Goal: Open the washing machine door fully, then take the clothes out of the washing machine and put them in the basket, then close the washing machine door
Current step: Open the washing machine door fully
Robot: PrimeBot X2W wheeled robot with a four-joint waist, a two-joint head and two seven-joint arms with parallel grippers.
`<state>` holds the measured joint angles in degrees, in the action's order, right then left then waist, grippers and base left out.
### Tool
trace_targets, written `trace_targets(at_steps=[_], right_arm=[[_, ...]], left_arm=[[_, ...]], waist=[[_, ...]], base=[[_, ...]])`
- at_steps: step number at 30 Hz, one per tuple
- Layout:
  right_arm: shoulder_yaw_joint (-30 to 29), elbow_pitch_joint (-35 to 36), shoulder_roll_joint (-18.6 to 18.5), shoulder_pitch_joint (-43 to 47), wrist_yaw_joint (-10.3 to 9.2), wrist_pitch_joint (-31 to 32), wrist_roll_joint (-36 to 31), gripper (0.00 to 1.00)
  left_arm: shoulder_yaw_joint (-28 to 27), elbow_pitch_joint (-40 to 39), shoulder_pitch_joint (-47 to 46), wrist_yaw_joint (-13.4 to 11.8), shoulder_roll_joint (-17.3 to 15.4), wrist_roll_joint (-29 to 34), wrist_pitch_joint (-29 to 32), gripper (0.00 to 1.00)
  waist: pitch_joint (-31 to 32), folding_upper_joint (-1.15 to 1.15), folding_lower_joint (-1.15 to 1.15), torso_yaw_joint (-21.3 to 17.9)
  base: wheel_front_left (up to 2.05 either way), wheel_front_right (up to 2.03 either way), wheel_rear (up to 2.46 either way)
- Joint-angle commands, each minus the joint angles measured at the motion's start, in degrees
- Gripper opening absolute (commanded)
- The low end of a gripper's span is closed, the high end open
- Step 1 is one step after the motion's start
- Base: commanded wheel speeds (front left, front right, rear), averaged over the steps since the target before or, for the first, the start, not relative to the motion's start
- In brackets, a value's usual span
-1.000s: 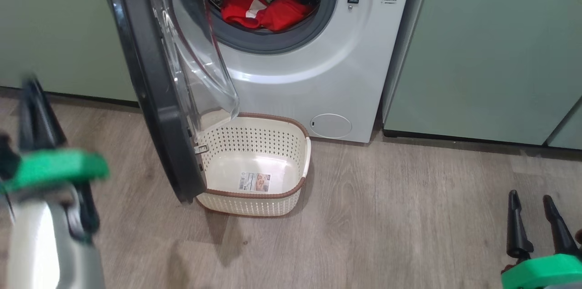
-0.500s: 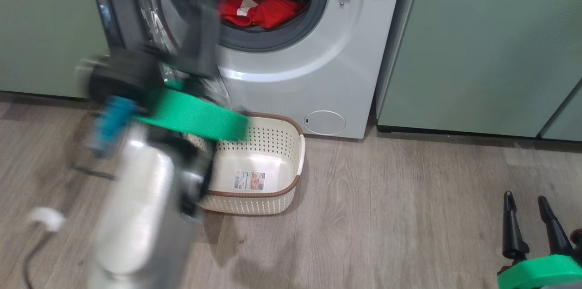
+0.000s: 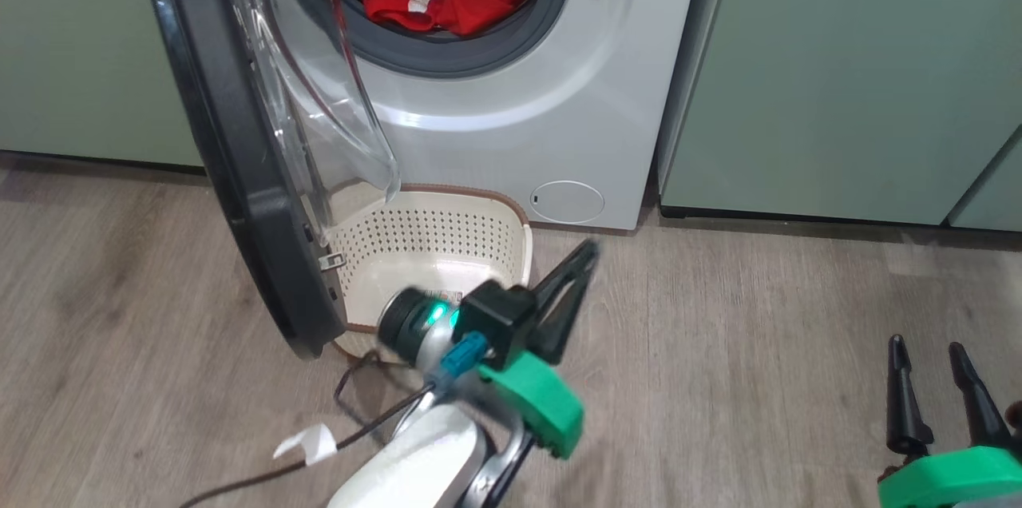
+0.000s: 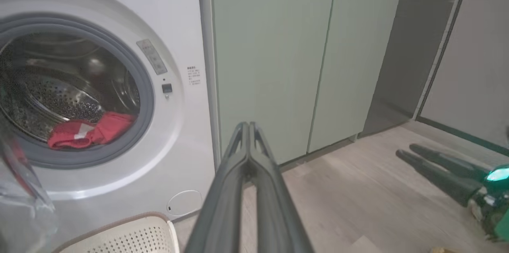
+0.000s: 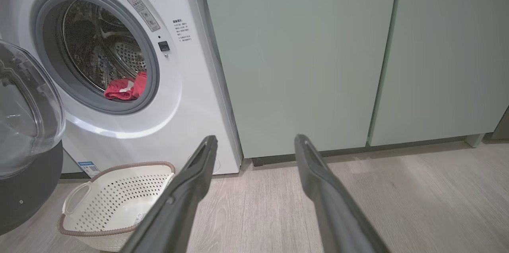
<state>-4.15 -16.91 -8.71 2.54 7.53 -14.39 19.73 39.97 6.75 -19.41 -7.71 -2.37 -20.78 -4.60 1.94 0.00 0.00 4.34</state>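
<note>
Wood floor [image 3: 718, 380], pale green cabinets [image 3: 838, 77] on both sides of the washer [image 3: 511, 125].

Head view: door [image 3: 231, 172] swung out at 10 o'clock, and clothes [image 3: 447, 1] heaped in the drum mouth at 12. The basket [image 3: 435, 232] sits on the floor under the door's glass. Left gripper [image 3: 587, 252] is at 6 o'clock, just beside the basket's rim, fingers pressed together on nothing. Right gripper [image 3: 926, 347] is at 4 o'clock, fingers apart, empty.

Left wrist view: the red heap is at 9 o'clock, low against the gasket, with a white patch on top. I'd guess it's light, soft and floppy, so pinch a raised fold near that patch. It might drag on the rubber coming out.

Right wrist view: you get the whole basket at 7 o'clock, handle included. The head view half hides it behind door and arm.
</note>
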Motion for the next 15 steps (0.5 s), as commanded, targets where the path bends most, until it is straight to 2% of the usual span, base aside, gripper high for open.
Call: trace_targets(at_steps=[1,8,15], right_arm=[[1.19,1.61,-1.6,-1.5,-0.04,-0.61,0.01,1.0],[0.94,1.62,-1.7,-1.26,-0.04,-0.61,0.03,1.0],[0.91,1.68,-1.52,-1.32,-0.04,-0.61,-0.12,1.0]], left_arm=[[-1.96,0.76,-1.53,-0.8,-0.52,-0.85,-1.52,0.0],[-5.78,14.33,-0.85,-3.04,-0.69,-3.27,-6.3,0.0],[-11.94,22.13,-2.09,-3.87,-2.74,-5.46,-9.59,0.0]], waist=[[-0.12,0.0,0.0,-0.03],[-0.48,0.0,0.0,0.49],[-0.8,0.0,0.0,1.37]], base=[[0.0,0.0,0.0],[0.0,0.0,0.0],[0.0,0.0,0.0]])
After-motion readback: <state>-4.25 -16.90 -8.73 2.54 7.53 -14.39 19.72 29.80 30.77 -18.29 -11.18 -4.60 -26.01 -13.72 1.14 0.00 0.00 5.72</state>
